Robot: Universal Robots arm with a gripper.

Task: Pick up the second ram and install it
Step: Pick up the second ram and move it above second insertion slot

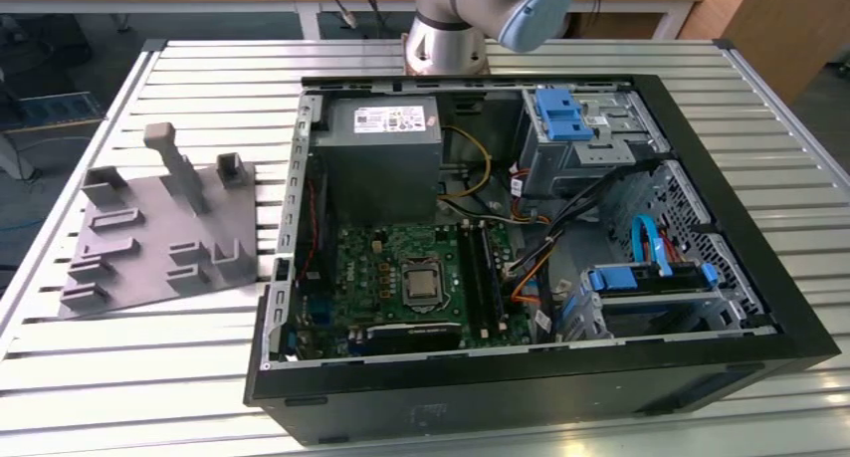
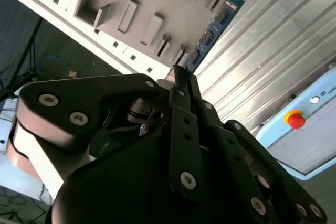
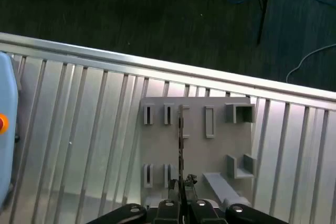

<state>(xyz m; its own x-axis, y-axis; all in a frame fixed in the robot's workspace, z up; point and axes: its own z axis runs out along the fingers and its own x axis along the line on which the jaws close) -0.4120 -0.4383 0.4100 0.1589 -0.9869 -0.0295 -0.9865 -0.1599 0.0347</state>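
The second ram (image 2: 219, 22) is a thin blue-green board that sticks out from the fingertips of my gripper (image 2: 178, 74), which is shut on it. In the first wrist view the ram (image 3: 181, 135) shows edge-on as a dark thin line rising from the gripper (image 3: 181, 184). It hangs well above the grey slotted holder (image 3: 197, 150), whose slots look bare in the exterior view (image 1: 153, 233). The open computer case (image 1: 531, 377) lies on the slatted table, with its motherboard (image 1: 398, 268) and long black memory slots (image 1: 481, 273) exposed. Whether a stick sits in those slots I cannot tell.
The arm's base (image 1: 445, 44) stands at the far edge of the slatted table (image 1: 133, 377). Inside the case are a power supply (image 1: 385, 143), blue drive cages (image 1: 571, 118) and loose cables. A pale box with a red stop button (image 2: 295, 119) lies beside the holder. Dark floor lies beyond the table edge (image 3: 157, 66).
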